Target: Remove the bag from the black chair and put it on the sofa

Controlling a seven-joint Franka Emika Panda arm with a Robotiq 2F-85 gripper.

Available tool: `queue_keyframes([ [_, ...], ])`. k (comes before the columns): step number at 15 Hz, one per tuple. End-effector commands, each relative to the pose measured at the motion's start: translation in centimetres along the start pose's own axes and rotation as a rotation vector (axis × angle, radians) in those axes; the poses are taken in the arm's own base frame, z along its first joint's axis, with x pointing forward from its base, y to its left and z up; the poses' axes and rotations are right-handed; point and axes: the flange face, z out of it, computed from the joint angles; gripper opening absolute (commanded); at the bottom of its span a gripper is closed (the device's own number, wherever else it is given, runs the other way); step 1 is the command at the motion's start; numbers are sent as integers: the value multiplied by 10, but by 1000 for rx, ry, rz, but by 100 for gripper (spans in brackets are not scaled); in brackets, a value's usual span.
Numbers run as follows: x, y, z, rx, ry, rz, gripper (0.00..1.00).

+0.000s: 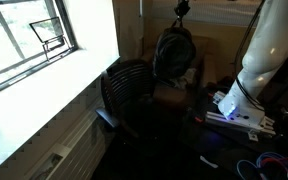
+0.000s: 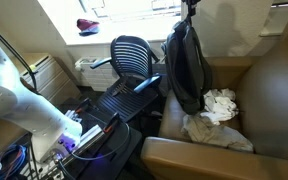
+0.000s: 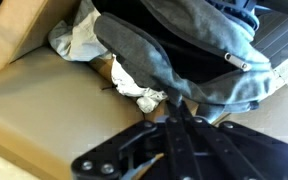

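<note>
A dark grey bag [image 1: 174,55] hangs from my gripper [image 1: 182,9] by its top. In both exterior views it dangles between the black mesh chair [image 1: 129,92] and the brown sofa [image 2: 259,95]. The bag [image 2: 187,65] hangs clear of the chair [image 2: 134,58], with its lower end over the sofa's seat near the armrest. In the wrist view the gripper [image 3: 177,108] has its fingers closed together against the bag's fabric [image 3: 184,45], with the sofa seat [image 3: 44,95] below.
A crumpled white cloth [image 2: 219,108] lies on the sofa seat and also shows in the wrist view [image 3: 76,38]. A bright window [image 1: 29,35] and its sill run beside the chair. The robot's white arm [image 1: 262,55] and loose cables [image 2: 14,160] are nearby.
</note>
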Motion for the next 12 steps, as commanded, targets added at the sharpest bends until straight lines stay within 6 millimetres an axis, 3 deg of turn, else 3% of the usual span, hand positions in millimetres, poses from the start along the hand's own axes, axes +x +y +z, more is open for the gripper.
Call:
queue_keyframes([
  [1, 1, 0, -1, 0, -1, 9, 4],
  [2, 3, -62, -34, -6, 17, 50, 1],
  [3, 2, -69, -40, 65, -13, 109, 1],
  [5, 1, -114, -57, 169, -62, 185, 1],
  [12, -8, -319, -132, 594, 13, 211, 1],
])
